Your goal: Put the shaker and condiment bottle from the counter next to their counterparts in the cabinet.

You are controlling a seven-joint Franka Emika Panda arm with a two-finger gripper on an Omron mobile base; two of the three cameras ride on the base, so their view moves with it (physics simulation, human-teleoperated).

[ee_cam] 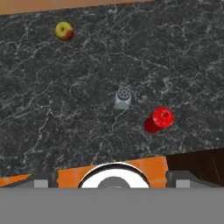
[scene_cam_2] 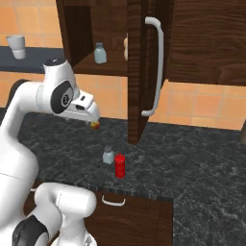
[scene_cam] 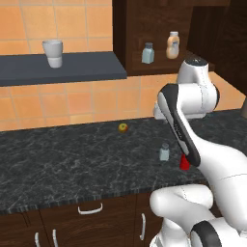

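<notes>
**Shaker and bottle on worktop, nothing grasped**

The condiment bottle (scene_cam_2: 119,166) is seen nearest the front edge of the worktop (scene_cam: 62,164), upright, with the shaker (scene_cam_2: 108,155) just beside it, apart. Both are viewed from above in the hand view, long axes vertical, ahead of and below the hand. The jaws are spread wide and nothing is held. The counterparts (scene_cam: 160,50) are noted in the open cabinet (scene_cam_2: 144,62) above.
</notes>
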